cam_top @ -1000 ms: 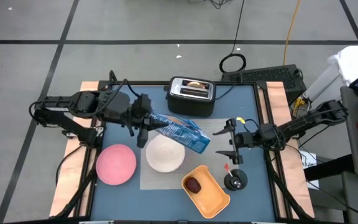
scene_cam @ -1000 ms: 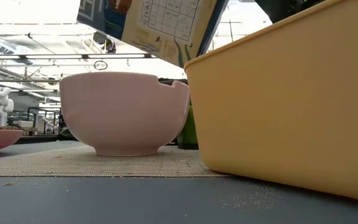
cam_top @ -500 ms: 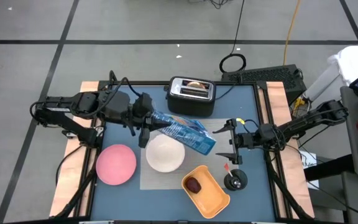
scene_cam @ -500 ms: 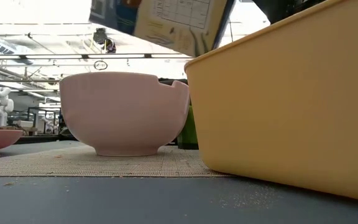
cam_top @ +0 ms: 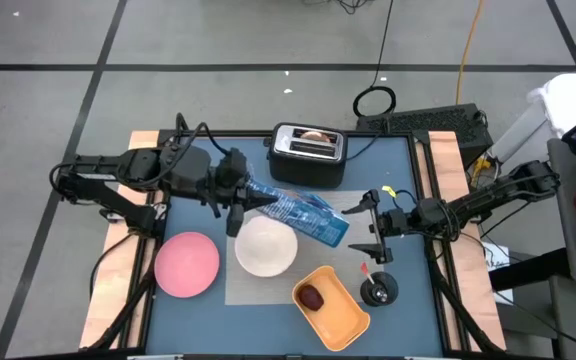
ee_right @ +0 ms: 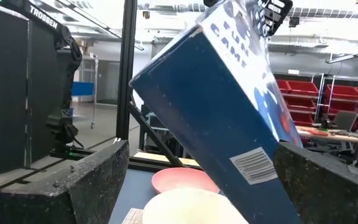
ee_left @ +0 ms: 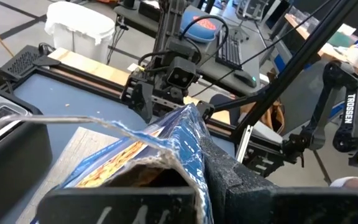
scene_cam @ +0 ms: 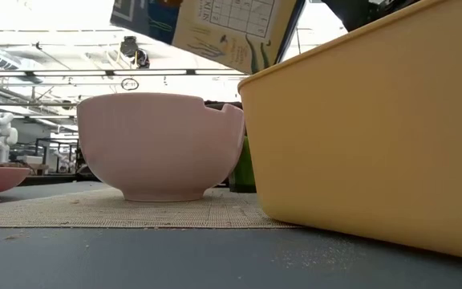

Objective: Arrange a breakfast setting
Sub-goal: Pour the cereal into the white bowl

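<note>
My left gripper [cam_top: 236, 200] is shut on a blue cereal box [cam_top: 298, 215], held tilted in the air above the white bowl [cam_top: 265, 247]. The bowl stands on the grey placemat [cam_top: 240, 292]. The pink plate [cam_top: 187, 264] lies to the left of the mat. A round bread piece [cam_top: 315, 135] sticks out of the toaster [cam_top: 307, 152]. Something green [scene_cam: 243, 164] shows behind the bowl in the low view. My right gripper [cam_top: 373, 230] is open and empty, just right of the box's free end, which fills the right wrist view [ee_right: 229, 106]. My left gripper pinches the box's end nearest the left arm [ee_left: 166, 155] between its two fingers, coming level from the table's left. That end looks torn open, with a loose flap [ee_left: 92, 121]. The box reaches toward the table's right, lifted clear and tilted over the bowl.
An orange tray [cam_top: 331, 306] with a dark reddish piece [cam_top: 311, 297] lies at the near right of the mat. A small black round object [cam_top: 378, 290] stands right of it. The toaster's cord runs off the far edge.
My left gripper has shifted slightly toward the table's right with the cereal box. The box's free end now reaches a little farther past the bowl toward my right gripper, and in the low view its lower edge has risen.
</note>
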